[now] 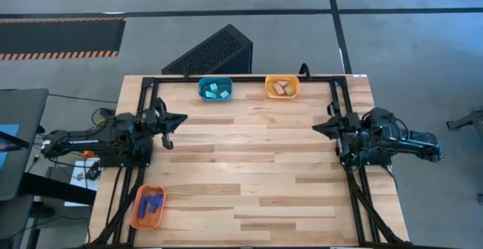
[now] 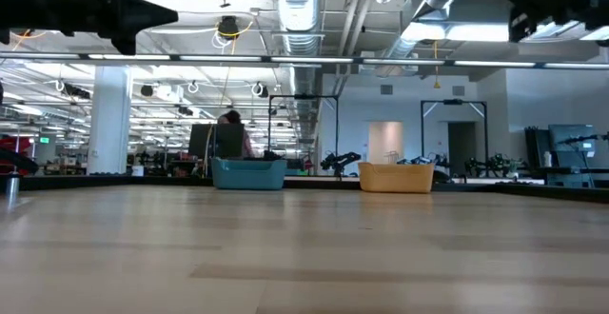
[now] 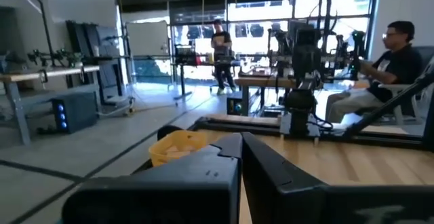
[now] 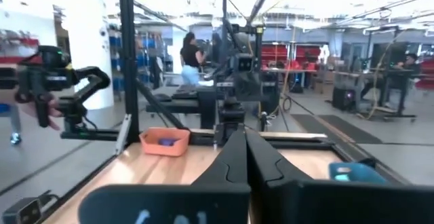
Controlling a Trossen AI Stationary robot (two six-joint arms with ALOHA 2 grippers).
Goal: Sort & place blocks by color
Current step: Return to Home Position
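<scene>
Light cyan blocks (image 1: 216, 90) lie in a teal tray (image 1: 202, 90) at the table's far edge. Pale tan wood blocks (image 1: 283, 87) lie in an orange tray (image 1: 269, 89) beside it. Dark blue blocks (image 1: 153, 202) lie in a second orange tray (image 1: 137, 217) at the near left corner. My left gripper (image 1: 181, 118) (image 3: 241, 139) hovers shut over the table's left side and points right. My right gripper (image 1: 317, 127) (image 4: 243, 136) hovers shut over the right side and points left. Neither gripper holds anything, and no block lies loose on the wood.
A black frame rail (image 1: 241, 78) runs along the table's left, far and right edges. A black slanted perforated box (image 1: 211, 53) sits beyond the far edge. Bare wood (image 1: 249, 158) spreads between the arms. A seated person (image 3: 400, 54) and a standing person (image 4: 190, 54) show in the room.
</scene>
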